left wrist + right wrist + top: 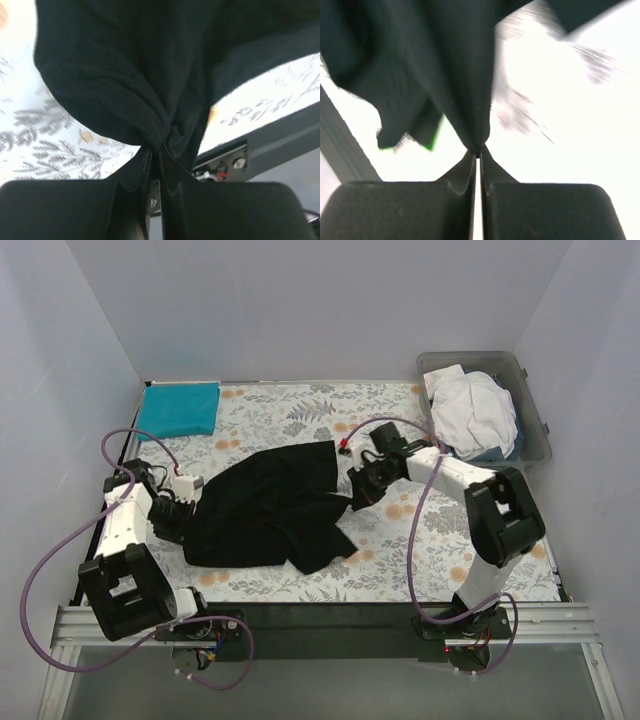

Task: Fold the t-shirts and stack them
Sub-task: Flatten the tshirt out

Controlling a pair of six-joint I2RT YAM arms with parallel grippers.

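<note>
A black t-shirt (268, 508) lies crumpled across the middle of the floral cloth. My left gripper (176, 508) is shut on the shirt's left edge; in the left wrist view the black t-shirt (125, 75) bunches up from between the closed tips of the left gripper (156, 149). My right gripper (352, 496) is shut on the shirt's right edge, and in the right wrist view a fold of black t-shirt (455, 70) runs down into the pinched tips of the right gripper (479, 150). A folded teal-blue t-shirt (180, 408) lies at the back left. A white t-shirt (478, 412) fills the tub.
The clear grey plastic tub (535, 430) stands at the back right corner. The floral table cloth (400, 560) covers the table. A black rail (330, 618) runs along the near edge between the arm bases.
</note>
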